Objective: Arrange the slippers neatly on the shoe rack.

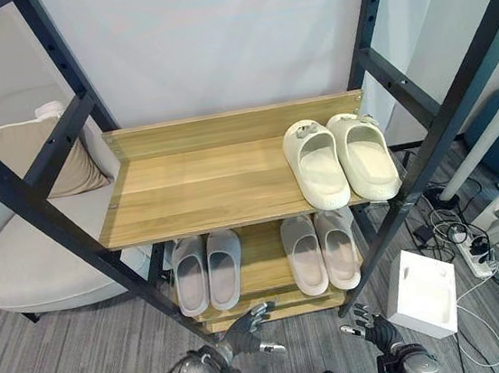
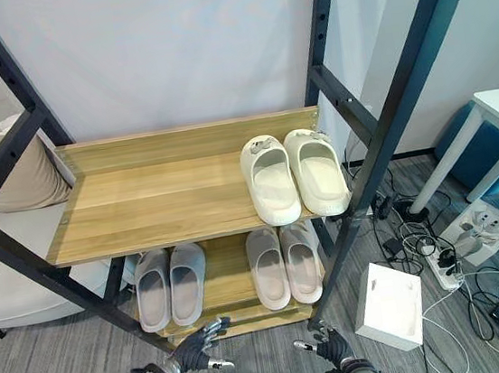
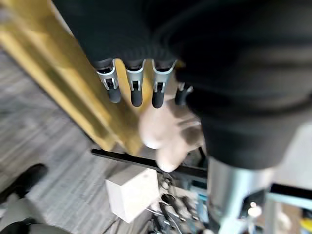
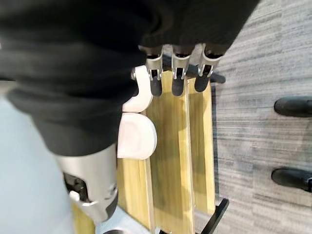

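Cream slippers (image 1: 340,159) paired on shoe rack (image 1: 204,187) upper shelf at right, grey pair (image 1: 207,270) and beige pair (image 1: 320,251) on lower shelf, left robot hand (image 1: 247,330) and right robot hand (image 1: 370,324) low before rack, fingers relaxed, empty.

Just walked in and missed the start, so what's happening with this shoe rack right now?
Nothing is being held. The robot's left hand and right hand hang open and empty low in front of the shoe rack. A cream pair of slippers sits on the upper shelf's right side; a grey pair and a pinkish pair sit below.
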